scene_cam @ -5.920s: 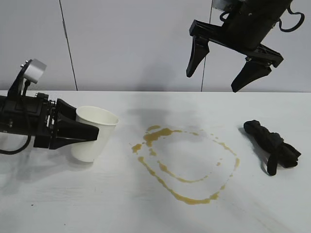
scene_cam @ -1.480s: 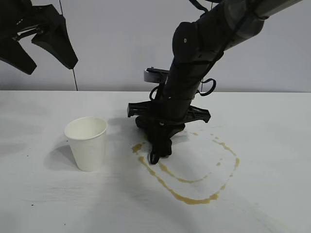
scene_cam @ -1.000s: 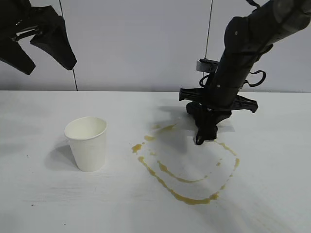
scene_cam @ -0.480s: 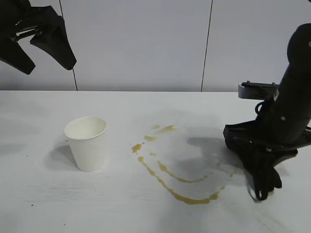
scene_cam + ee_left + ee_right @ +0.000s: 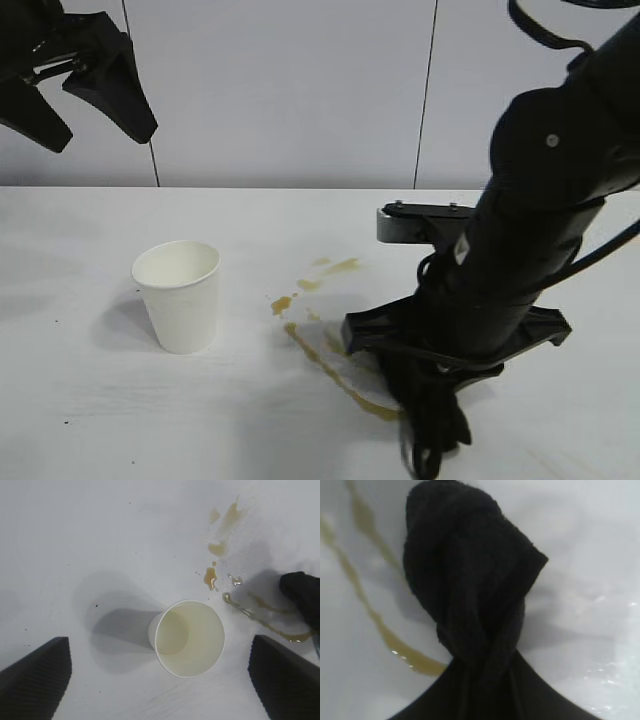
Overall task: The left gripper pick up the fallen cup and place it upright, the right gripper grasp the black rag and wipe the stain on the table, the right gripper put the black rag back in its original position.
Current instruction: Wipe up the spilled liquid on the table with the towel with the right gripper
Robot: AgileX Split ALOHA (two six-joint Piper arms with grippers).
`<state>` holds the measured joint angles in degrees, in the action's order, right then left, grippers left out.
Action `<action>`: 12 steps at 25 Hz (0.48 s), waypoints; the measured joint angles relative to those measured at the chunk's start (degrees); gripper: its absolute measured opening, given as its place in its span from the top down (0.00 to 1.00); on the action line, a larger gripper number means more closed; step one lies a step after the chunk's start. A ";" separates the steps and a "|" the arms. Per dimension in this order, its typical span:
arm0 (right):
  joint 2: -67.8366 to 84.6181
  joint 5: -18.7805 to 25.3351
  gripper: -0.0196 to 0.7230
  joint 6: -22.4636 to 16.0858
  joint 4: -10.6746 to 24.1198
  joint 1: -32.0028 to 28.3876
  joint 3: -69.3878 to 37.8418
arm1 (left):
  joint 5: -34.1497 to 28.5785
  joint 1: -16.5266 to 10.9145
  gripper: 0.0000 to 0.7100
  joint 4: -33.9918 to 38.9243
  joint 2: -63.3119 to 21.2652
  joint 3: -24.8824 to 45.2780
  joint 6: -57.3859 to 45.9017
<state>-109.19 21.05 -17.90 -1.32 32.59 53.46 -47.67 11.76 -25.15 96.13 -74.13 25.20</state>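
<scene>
The white cup [image 5: 180, 296] stands upright on the table [image 5: 110, 420], left of the stain. High above it at the far left, my left gripper [image 5: 100, 138] hangs open and empty; from its wrist I look down into the cup [image 5: 188, 638] between the two fingers [image 5: 36, 681]. My right gripper [image 5: 428, 408] points down at the table's front, shut on the black rag [image 5: 436, 452], which presses on the near end of the stain [image 5: 318, 352]. In the right wrist view the rag [image 5: 470, 585] lies against a yellowish-brown trail [image 5: 380, 625]. More blotches [image 5: 322, 270] remain farther back.
The thick right arm [image 5: 530, 220] leans over the table's right half and hides that side of the stain. A grey panelled wall [image 5: 300, 90] runs behind the table.
The right gripper has swept the rag from the stain's far side round the right to the near edge, and the ring's right part no longer shows. Left gripper has set the cup upright on the table, let go and risen.
</scene>
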 joint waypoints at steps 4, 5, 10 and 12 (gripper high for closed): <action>-5.10 4.10 0.86 -0.04 0.40 0.32 9.11 | 0.00 0.00 0.02 0.00 0.00 0.00 0.00; -6.53 5.35 0.86 -0.04 1.32 0.32 11.96 | 0.00 0.00 0.02 0.00 0.00 0.00 0.00; -13.87 10.49 0.86 -0.04 3.99 0.27 25.77 | 0.36 0.00 0.02 0.00 0.00 0.00 0.00; -17.15 12.37 0.86 -0.04 4.31 -0.26 31.74 | 0.78 0.00 0.02 0.05 0.00 0.00 0.00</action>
<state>-126.34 33.42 -17.93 2.99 32.34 85.21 -46.89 11.76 -25.10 96.13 -74.13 25.20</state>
